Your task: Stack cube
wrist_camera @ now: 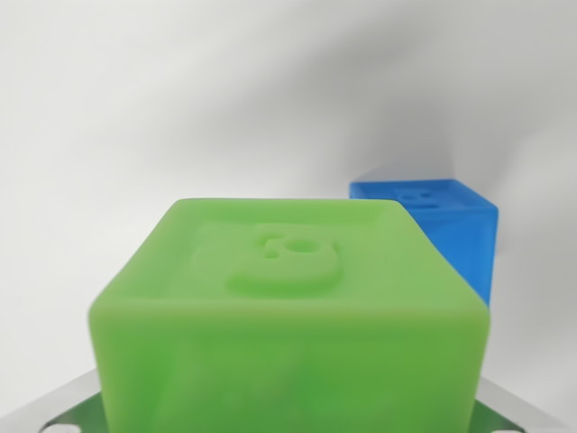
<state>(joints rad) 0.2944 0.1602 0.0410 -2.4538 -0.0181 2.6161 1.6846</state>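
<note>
Cubes, two of them, in the wrist view. Green cube (288, 334) fills the lower half of the frame, very close to the camera and slightly out of focus at its near edge. Its top face carries a recessed square panel with a raised border, and inside that a raised figure in the same green. The figure reads roughly like a "5" or "G" with a small ring at its centre; I cannot tell which character it is. No printed brand or label on either block. Material looks like matte moulded plastic, faintly translucent, with rounded edges and corners and a smooth front face.

Blue cube (451, 230) sits behind the green cube, toward the wrist view's right, and is partly hidden by it. Same block shape, same matte plastic, sharper edges in view. Its top face also has a recessed panel with small raised marks, too small to read. Whether the two touch cannot be told from this angle.

The blue cube stands on a plain white counter (135, 135), smooth, with soft grey shadows.

Grey and green parts (63, 410) flank the green cube's lower corners. These are the fingers of the gripper, which holds the green cube.
</note>
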